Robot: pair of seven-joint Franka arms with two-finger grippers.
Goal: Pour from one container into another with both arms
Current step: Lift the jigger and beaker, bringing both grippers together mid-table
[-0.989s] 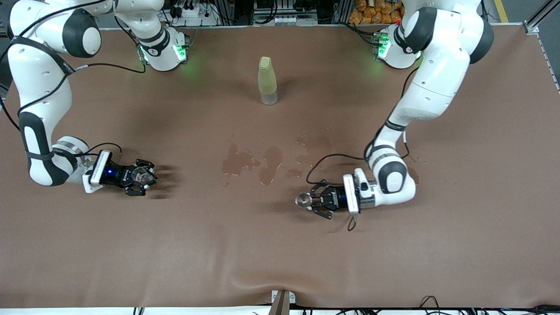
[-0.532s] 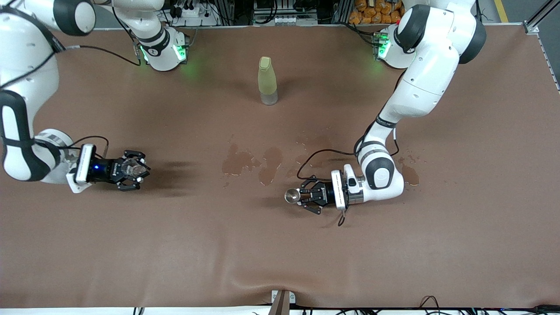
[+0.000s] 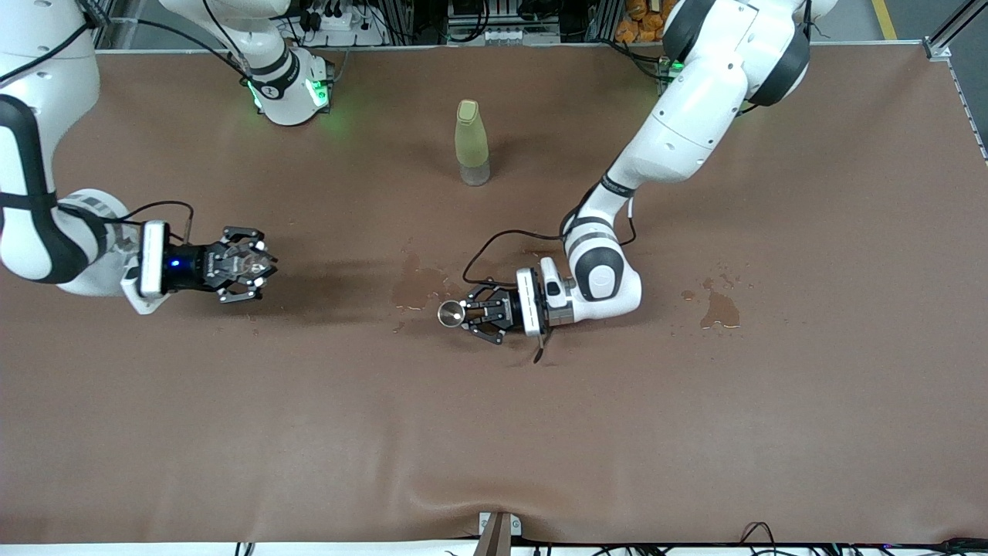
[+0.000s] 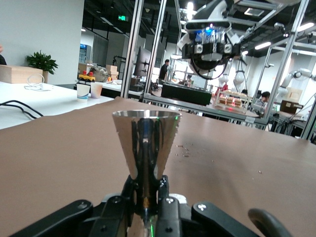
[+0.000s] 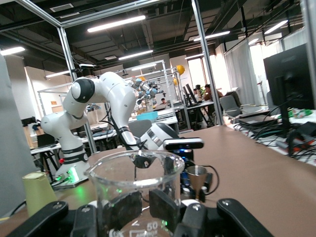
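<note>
A clear glass beaker [image 3: 248, 265] with a 50 mark is held over the right arm's end of the table, my right gripper [image 3: 244, 268] shut on its wall. In the right wrist view the beaker [image 5: 133, 173] fills the foreground, with the right gripper [image 5: 143, 210] clamped at its base. A shiny metal cone-shaped cup [image 3: 451, 313] sits upright in my left gripper [image 3: 472, 313], low over the middle of the table. In the left wrist view the left gripper [image 4: 146, 190] pinches the narrow stem of the cup [image 4: 145, 138]. The cup [image 5: 197, 175] faces the beaker across a wide gap.
A yellow-green bottle [image 3: 472, 143] stands upright mid-table, farther from the front camera than both grippers. Wet patches darken the brown mat near the metal cup [image 3: 421, 286] and toward the left arm's end [image 3: 718, 309].
The left arm has carried the metal cup toward the right arm's end, over the wet patch mid-table. The right gripper with the beaker has shifted a little toward the robots' bases.
</note>
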